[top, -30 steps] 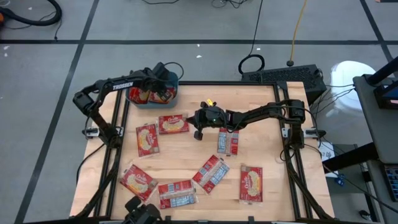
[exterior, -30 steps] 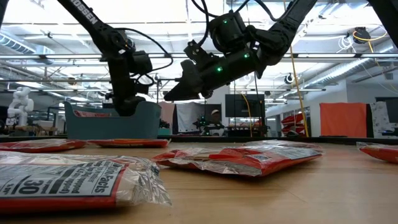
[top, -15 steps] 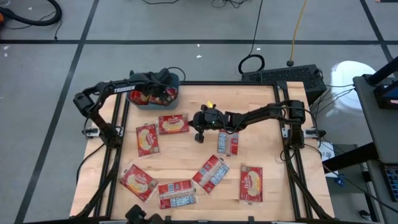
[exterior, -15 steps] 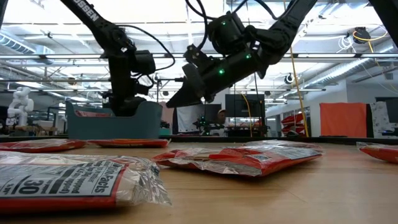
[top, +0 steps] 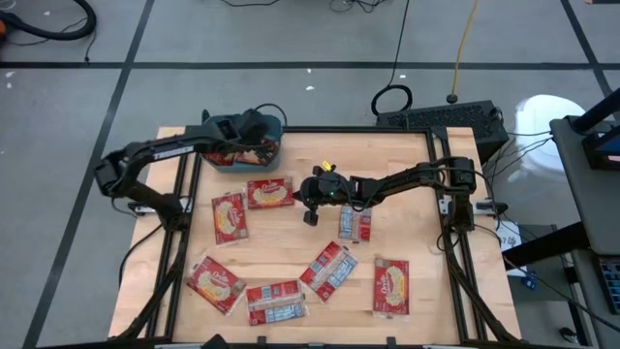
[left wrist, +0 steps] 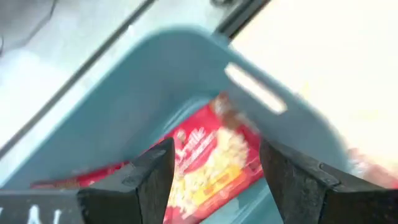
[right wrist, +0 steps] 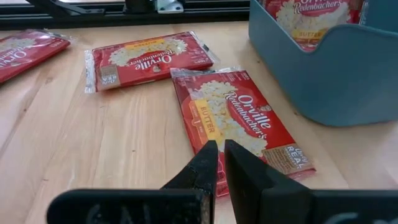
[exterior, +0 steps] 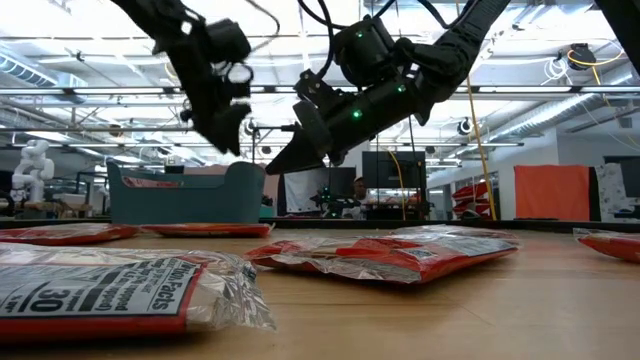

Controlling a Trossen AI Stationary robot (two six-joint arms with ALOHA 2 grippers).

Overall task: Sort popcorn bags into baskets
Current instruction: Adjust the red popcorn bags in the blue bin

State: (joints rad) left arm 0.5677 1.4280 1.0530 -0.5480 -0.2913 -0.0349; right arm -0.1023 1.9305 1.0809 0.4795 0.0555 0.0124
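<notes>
The left gripper [left wrist: 211,180] is hanging empty, fingers apart, above the basket [top: 218,129] holding bags, while the right gripper [right wrist: 219,163], fingers together, is hovering just short of a popcorn bag [right wrist: 239,121] and must open to grasp it.

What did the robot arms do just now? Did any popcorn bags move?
The left gripper lifted up out of the teal basket with its fingers open, leaving a popcorn bag lying inside. The right gripper slid only slightly, staying shut above the table near the bag beside the basket. The bags spread over the table did not move.
</notes>
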